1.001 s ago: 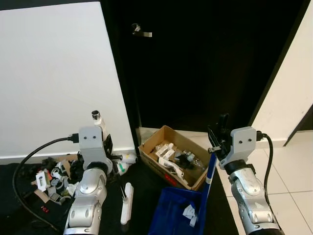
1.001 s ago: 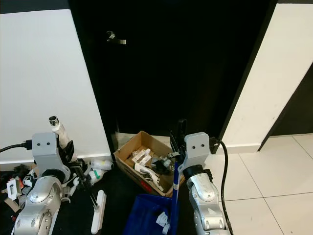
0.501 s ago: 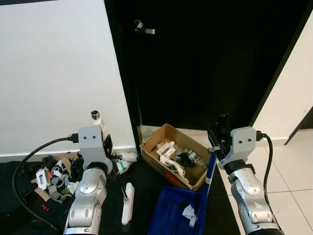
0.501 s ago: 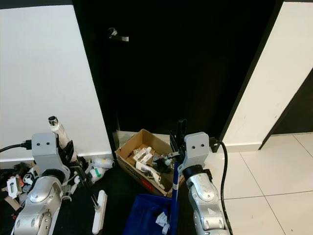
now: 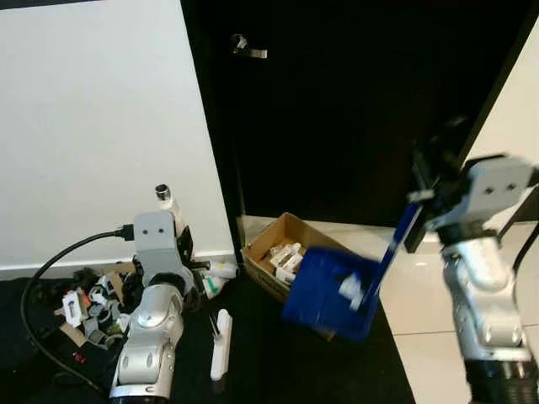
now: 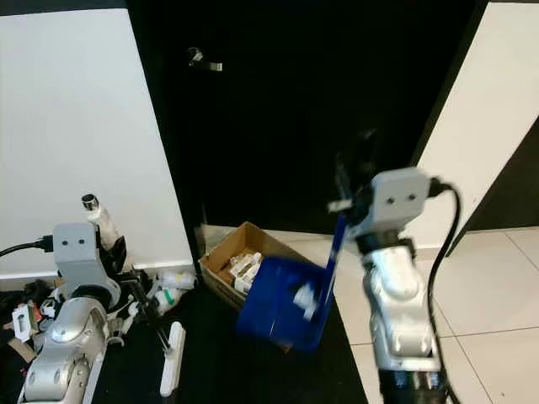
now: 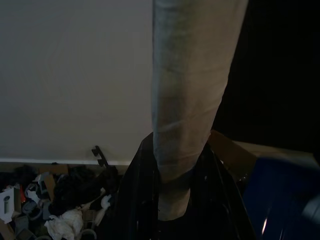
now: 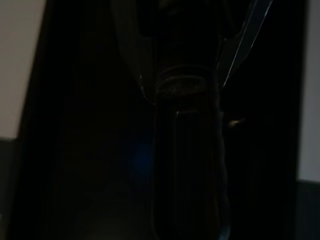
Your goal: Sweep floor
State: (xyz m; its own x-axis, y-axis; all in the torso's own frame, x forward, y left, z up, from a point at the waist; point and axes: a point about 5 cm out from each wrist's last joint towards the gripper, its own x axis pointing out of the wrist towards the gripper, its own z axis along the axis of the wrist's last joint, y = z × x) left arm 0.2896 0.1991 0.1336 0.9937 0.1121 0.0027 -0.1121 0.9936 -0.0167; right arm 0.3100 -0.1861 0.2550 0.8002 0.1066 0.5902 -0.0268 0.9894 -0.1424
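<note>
Two grippers, both occupied. My right gripper [image 5: 429, 181] is raised before the black door [image 5: 354, 109], its fingers closed around the top of the blue dustpan handle [image 5: 396, 244]; the view is motion-blurred there. The blue dustpan [image 5: 333, 290] hangs from that handle, lifted off the floor and tilted, its pan directly over the near end of the cardboard box [image 5: 274, 240]. One pale scrap [image 5: 348, 290] shows inside the pan. In the right wrist view a dark grip [image 8: 190, 150] runs between my fingers, little else readable in the dark.

My left gripper [image 5: 173, 231] sits low by the white wall [image 5: 93, 126], clamped on the pale broom handle [image 5: 165, 202], whose capped top stands just above my wrist. The left wrist view shows the same pale shaft [image 7: 192, 95] running down between the black fingers [image 7: 135, 190]. The white brush head [image 5: 220, 356] lies on the dark floor [image 5: 261, 370] just beside my left arm.

Several items of litter: a heap of mixed rubbish [image 5: 88, 303], paper, dark bits and small packets, lies against the wall to my left. The cardboard box holds white and dark pieces [image 5: 282, 252]. A black cable [image 5: 50, 278] loops from my left wrist across the floor. White tiles [image 5: 429, 286] begin to the right of the dark floor.
</note>
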